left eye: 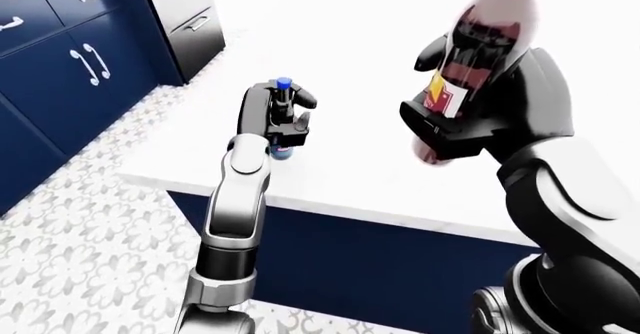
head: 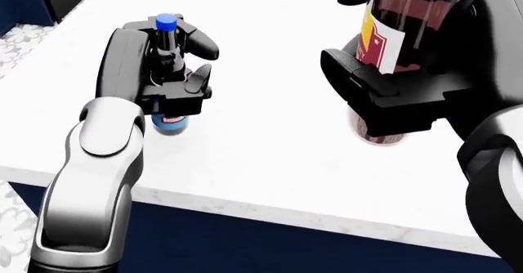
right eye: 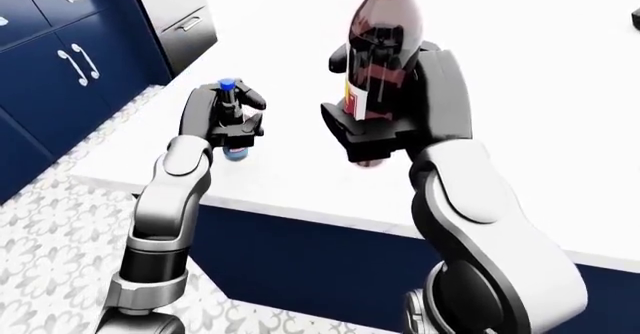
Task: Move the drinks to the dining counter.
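A small bottle with a blue cap (head: 166, 22) stands upright near the left edge of the white surface (head: 262, 138), its dark body and a red-and-blue label showing just below the fingers. The left hand (head: 167, 71) is wrapped round its neck and upper body, with black fingers (head: 200, 41) curled on either side of the cap. Whether the bottle's base rests on the surface or hangs just above it cannot be told from these views.

To the right in the head view, a larger dark wine bottle (right eye: 378, 45) with a red, yellow and white label is held in the right hand (right eye: 375, 116). The fingers close round its lower body, and the bottle tilts slightly, with its neck toward the top of the right-eye view. Its base shows below the hand, close over the surface. The two bottles are near each other but apart, with bare white surface between them.

The surface has a pale marbled edge along the bottom of the head view, above a dark blue panel (left eye: 400, 266). In the left-eye view the grey-and-white left arm (left eye: 235, 214) rises from the bottom toward the small bottle. At the left of that view, dark blue cabinets (left eye: 70, 64) with silver handles stand over a patterned tile floor (left eye: 80, 251).
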Robot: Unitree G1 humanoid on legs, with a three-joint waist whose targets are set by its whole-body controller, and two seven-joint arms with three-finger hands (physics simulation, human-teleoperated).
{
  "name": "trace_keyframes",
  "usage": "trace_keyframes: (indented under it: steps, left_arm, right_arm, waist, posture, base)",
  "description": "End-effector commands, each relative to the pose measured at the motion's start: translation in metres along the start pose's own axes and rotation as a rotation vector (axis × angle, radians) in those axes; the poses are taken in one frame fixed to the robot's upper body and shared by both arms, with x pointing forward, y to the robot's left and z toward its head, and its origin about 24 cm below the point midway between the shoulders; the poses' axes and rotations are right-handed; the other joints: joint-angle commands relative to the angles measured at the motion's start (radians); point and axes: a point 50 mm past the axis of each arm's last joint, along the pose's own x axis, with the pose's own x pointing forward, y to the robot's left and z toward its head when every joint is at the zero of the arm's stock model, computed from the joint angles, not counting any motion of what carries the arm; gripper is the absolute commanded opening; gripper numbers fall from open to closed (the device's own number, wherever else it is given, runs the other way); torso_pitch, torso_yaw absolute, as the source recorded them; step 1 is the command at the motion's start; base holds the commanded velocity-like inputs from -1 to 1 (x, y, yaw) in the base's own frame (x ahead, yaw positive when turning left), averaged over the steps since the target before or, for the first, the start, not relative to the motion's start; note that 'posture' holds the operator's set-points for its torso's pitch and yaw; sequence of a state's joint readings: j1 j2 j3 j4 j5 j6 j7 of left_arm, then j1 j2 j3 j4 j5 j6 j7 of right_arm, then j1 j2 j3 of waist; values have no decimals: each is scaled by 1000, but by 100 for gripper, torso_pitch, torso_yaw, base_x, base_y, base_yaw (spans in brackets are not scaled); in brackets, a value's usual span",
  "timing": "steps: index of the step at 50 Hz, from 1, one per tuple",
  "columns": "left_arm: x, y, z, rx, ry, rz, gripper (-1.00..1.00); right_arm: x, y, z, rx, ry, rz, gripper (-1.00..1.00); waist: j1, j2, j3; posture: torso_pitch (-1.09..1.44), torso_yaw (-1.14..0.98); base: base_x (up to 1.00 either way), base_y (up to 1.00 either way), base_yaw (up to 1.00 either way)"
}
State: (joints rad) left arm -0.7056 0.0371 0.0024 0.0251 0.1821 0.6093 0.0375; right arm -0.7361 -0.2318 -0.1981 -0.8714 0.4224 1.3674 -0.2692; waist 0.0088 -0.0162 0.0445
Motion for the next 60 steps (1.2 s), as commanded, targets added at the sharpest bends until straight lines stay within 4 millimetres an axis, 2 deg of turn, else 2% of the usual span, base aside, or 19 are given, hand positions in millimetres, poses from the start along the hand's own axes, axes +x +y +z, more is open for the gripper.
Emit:
trace_keyframes:
  steps: [1,20,23,25,27,29,30,38,42,44,47,54,60]
  left_arm:
    - [-1,3,23,-2,-112,17,-46]
    - [-2,16,21,-7,-102,42,-23]
    - [-3,17,21,-5,-100,42,3]
    - [-3,17,21,-5,-100,41,7]
    - [-3,16,20,-8,-100,40,29]
    - [-3,16,20,-7,-100,39,36]
    - [-3,15,22,-8,-102,39,54]
    - [-4,16,19,-12,-100,40,63]
    - [-4,19,19,-15,-99,44,82]
    - [-3,20,19,-16,-98,47,84]
    - [-2,22,18,-21,-99,54,100]
    - [-4,31,18,-37,-101,71,100]
    - [-20,50,16,-91,-108,107,100]
  right_arm:
    - [-4,-2,20,13,-137,-17,-100]
    - [-3,-1,21,12,-136,-15,-100]
    - [-3,0,20,13,-136,-13,-100]
    - [-3,0,21,12,-137,-13,-100]
    - [-3,0,20,14,-136,-13,-100]
    - [-3,0,20,14,-136,-14,-100]
    - [-3,0,21,14,-136,-13,-100]
    - [-3,1,20,14,-136,-12,-100]
    - [-2,3,20,14,-135,-7,-100]
    - [-2,3,19,14,-133,-6,-100]
    - [-1,4,19,14,-132,-5,-100]
    - [2,5,16,13,-126,-3,-100]
    - [12,9,13,6,-109,4,-100]
  waist:
    - [0,-3,-33]
    - [-1,0,-32]
    - [-1,0,-32]
    - [-1,0,-32]
    - [-2,1,-32]
    - [-1,0,-32]
    - [-1,0,-33]
    - [-1,0,-33]
    - [-1,1,-35]
    - [-2,2,-34]
    - [-1,2,-35]
    - [-2,4,-36]
    - [-5,9,-36]
  posture:
    - [0,0]
    - [0,0]
    - [0,0]
    - [0,0]
    - [0,0]
    - [0,0]
    - [0,0]
    - [0,0]
    - [0,0]
    - [0,0]
    - [0,0]
    - [0,0]
    - [0,0]
  base:
    - [0,0,0]
    - [0,0,0]
    - [0,0,0]
    - [0,0,0]
    - [0,0,0]
    - [0,0,0]
    - [0,0,0]
    - [0,0,0]
    - [0,0,0]
    - [0,0,0]
    - [0,0,0]
    - [0,0,0]
    - [0,0,0]
